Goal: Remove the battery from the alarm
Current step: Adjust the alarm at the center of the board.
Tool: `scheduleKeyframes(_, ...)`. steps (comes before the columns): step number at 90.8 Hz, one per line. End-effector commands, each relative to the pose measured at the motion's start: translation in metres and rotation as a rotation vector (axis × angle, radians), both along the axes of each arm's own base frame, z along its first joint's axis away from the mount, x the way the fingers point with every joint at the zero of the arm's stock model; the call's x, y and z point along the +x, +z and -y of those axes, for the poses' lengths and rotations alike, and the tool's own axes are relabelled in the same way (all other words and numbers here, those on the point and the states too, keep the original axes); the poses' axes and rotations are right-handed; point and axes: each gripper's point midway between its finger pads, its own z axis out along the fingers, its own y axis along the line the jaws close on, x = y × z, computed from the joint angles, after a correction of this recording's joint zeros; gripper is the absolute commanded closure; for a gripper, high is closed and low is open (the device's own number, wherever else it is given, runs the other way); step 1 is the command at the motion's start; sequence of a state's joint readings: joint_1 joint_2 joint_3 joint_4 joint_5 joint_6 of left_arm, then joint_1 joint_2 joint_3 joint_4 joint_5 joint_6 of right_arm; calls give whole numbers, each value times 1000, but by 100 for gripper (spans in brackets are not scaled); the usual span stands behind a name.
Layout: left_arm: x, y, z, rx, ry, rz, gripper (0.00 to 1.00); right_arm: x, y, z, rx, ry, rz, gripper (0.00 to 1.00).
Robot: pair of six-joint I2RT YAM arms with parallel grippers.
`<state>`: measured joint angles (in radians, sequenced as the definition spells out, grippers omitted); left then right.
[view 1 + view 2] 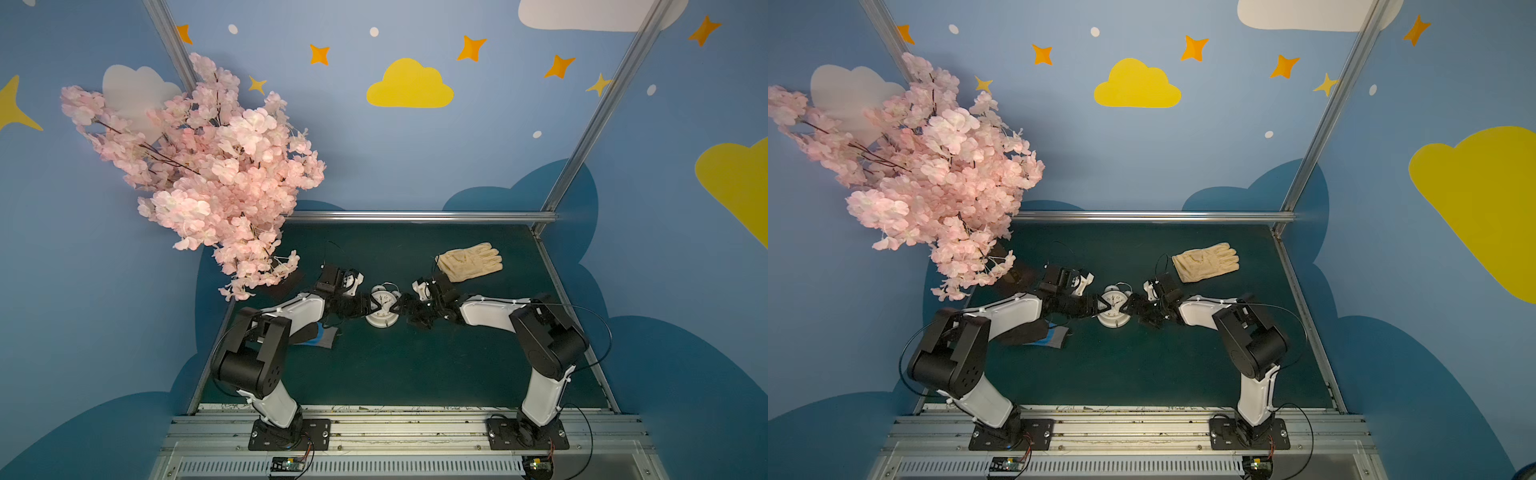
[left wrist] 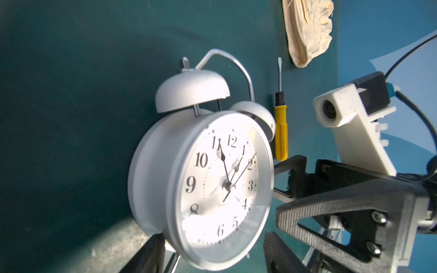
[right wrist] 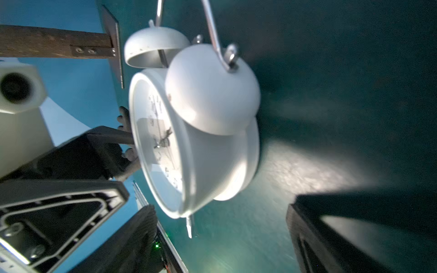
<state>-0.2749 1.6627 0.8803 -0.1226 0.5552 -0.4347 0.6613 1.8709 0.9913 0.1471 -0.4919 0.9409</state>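
Grasp step: alarm [image 1: 384,305] lies face-up on table [image 1: 415,365], batt. unseen (prob. in back, underneath); R fingers [image 3: 139,231] open wide astride it, L fingers [image 2: 151,255] astride rim, grip can't tell; next needs firm hold, flip to expose back.

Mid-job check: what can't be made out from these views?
Battery: in no view; the alarm's back faces away from every camera.
Left gripper: touching the alarm or not; left wrist shows only finger ends at the edge.
Screwdriver: seen by left wrist only; top views lose it, likely behind the right arm.
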Motion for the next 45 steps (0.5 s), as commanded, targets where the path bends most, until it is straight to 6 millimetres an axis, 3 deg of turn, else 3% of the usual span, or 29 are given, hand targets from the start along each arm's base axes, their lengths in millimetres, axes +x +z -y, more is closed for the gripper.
scheduleKeyframes(1, -13, 2, 9, -65, -41, -45, 35, 10, 8, -16, 88, -24, -12, 9)
scheduleKeyframes(16, -24, 10, 28, -127, -76, -38, 35, 15, 6, -20, 113, -20, -6, 9)
scheduleKeyframes(31, -27, 2, 42, -151, -60, -71, 34, 20, 9, -24, 141, -5, -1, 10)
scheduleKeyframes(45, -31, 9, 68, -175, -80, -30, 28, 19, 4, 1, -11, 23, 11, 9)
